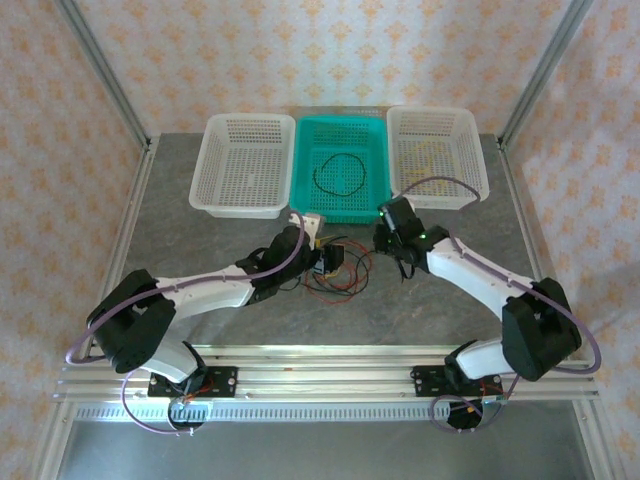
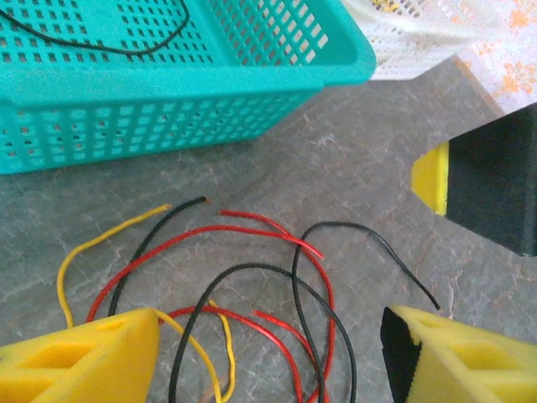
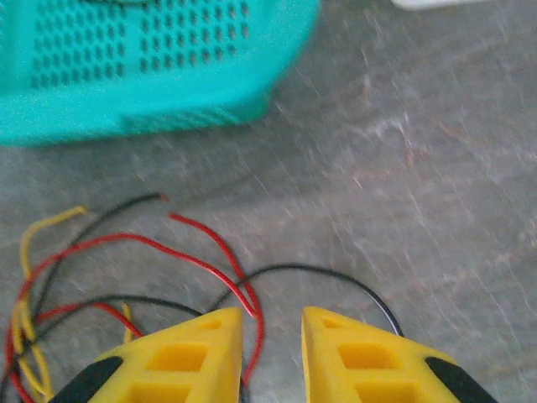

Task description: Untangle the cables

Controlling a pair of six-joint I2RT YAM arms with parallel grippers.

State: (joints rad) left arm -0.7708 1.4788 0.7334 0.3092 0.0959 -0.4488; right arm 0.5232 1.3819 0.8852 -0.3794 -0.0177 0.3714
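Hovering over the tangled red, yellow and black cables (image 2: 243,267), left gripper (image 2: 268,336) gapes wide; right gripper (image 3: 273,323) stands narrowly parted. Teal plastic basket (image 1: 340,120) holds one black cable loop (image 1: 316,176).

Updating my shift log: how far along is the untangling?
One black cable already lies alone in the teal basket. Nothing is gripped: the left fingers stand open over the tangled cables, the right fingers hover empty above the table. Those red, yellow and black cables are yet to be separated.
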